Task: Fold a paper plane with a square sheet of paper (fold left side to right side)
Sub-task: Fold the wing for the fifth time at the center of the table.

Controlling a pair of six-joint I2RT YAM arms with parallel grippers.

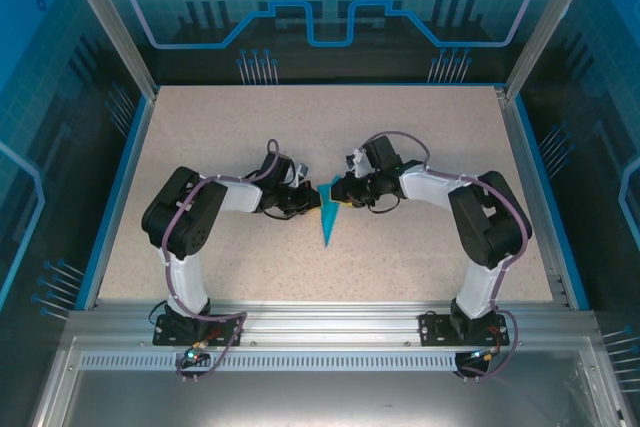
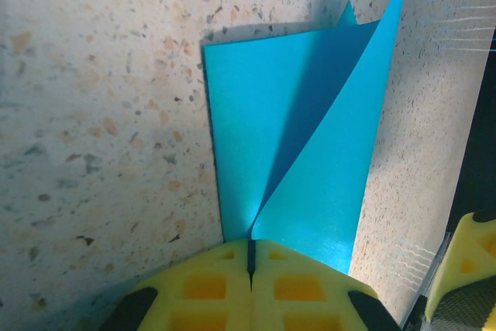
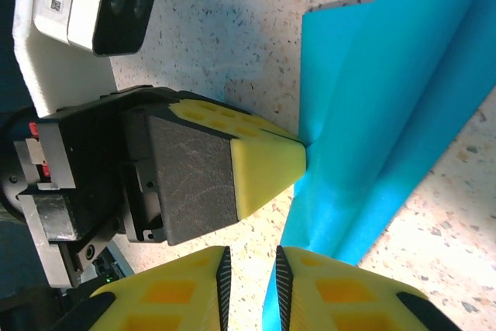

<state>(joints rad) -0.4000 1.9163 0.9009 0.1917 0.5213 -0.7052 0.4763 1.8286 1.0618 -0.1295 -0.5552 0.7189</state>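
At the near edge, the left arm (image 1: 185,217) and the right arm (image 1: 485,222) stand bolted to an aluminium rail (image 1: 320,319) and bend inward over the speckled table (image 1: 430,137). Their claws meet at the table's middle, one on either side of the paper plane (image 1: 327,215). It is a slim cyan dart lying on the tabletop, sharp tip toward the bases and broader end between the claws.

The left gripper (image 1: 311,204) has its yellow pads (image 2: 205,284) pressed together with no gap. In its wrist view the paper's edge passes under the fingertips and a crease runs straight into their seam. One layer lies flat; the other curls up as a loose flap. Whether the paper is nipped between the pads or only pinned beneath them I cannot tell.

The right gripper (image 1: 343,193) sits just beside the left one's tip, jaws a narrow slit apart — table shows through the slit, and an edge of the paper runs into it, not visibly pinched.

Beyond them the tabletop reaches the blue back panel (image 1: 330,7).
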